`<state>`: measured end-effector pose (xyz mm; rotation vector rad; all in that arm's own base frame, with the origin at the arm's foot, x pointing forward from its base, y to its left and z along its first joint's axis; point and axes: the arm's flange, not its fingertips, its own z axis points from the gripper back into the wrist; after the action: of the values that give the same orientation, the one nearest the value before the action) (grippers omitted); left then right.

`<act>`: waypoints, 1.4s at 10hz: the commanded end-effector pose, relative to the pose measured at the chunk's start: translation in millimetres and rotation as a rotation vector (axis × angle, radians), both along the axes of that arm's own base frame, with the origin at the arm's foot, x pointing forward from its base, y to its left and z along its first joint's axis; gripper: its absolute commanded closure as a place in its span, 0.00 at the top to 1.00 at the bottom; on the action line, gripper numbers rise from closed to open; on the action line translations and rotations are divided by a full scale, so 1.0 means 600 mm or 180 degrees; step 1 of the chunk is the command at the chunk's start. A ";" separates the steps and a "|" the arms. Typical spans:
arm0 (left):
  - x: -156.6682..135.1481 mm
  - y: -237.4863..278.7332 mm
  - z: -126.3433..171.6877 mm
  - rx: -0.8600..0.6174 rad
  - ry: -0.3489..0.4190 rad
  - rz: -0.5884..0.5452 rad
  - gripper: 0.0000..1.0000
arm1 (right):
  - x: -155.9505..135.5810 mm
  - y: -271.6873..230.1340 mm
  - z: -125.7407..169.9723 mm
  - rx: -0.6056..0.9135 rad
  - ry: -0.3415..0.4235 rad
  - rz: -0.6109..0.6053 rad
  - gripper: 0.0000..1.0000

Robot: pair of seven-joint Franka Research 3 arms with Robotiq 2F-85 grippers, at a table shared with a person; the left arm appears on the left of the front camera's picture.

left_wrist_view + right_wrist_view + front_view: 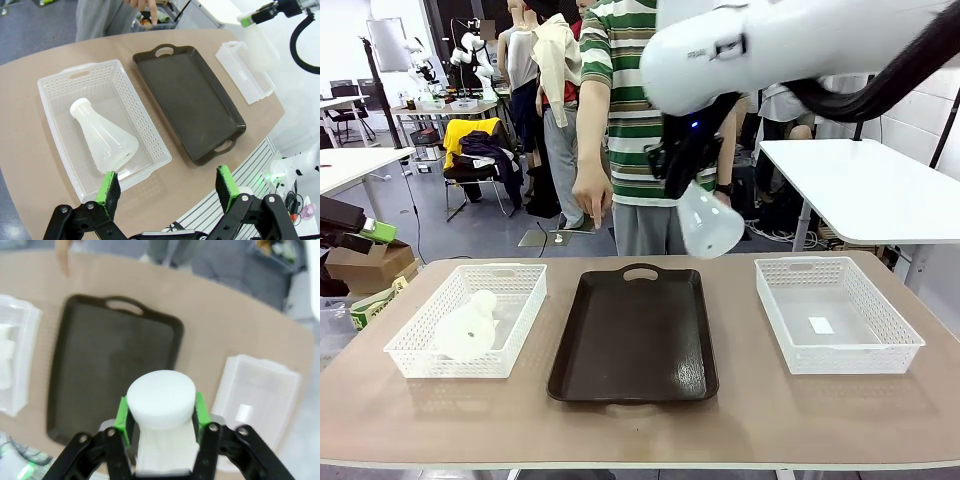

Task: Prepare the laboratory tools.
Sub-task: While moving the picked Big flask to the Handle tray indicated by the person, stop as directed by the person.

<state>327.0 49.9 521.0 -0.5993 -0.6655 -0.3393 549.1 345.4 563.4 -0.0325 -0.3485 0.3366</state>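
Observation:
One frosted-white conical flask [710,226] hangs in the air above the far end of the dark brown tray [634,340], tilted with its wide base forward and down. My right gripper [682,180] is shut on its neck. From the right wrist, the flask [161,401] sits between the green pads [121,421] of that gripper [161,416]. A second flask [467,326] lies on its side in the left white basket [425,362]. My left gripper [167,187] hovers open at the table's left edge, beside that basket [55,82] and its flask [106,141].
A white lattice basket [840,352] stands on the right with a small white slip on its floor. A person in a striped shirt stands at the far side, one hand [591,197] hanging near the table edge. The tray [192,102] holds nothing.

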 end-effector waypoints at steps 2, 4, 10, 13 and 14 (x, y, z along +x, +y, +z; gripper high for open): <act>0.002 0.006 -0.002 -0.0027 -0.0036 -0.0059 1.00 | 0.006 0.084 -0.032 -0.0109 0.0071 0.0208 0.00; 0.002 0.006 -0.002 -0.0027 -0.0036 -0.0059 1.00 | 0.011 0.144 -0.089 -0.0198 0.0252 0.0340 0.00; 0.002 0.006 -0.002 -0.0027 -0.0036 -0.0059 1.00 | 0.033 0.245 -0.185 -0.0346 0.0493 0.0449 0.00; 0.002 0.006 -0.002 -0.0027 -0.0036 -0.0059 1.00 | 0.019 0.235 -0.206 -0.0217 0.0542 0.0474 0.00; 0.002 0.006 -0.002 -0.0027 -0.0036 -0.0059 1.00 | 0.019 0.235 -0.206 -0.0217 0.0542 0.0474 0.00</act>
<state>326.9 50.3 520.9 -0.5991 -0.6653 -0.3383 561.5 484.5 441.7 -0.0488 -0.1654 0.4908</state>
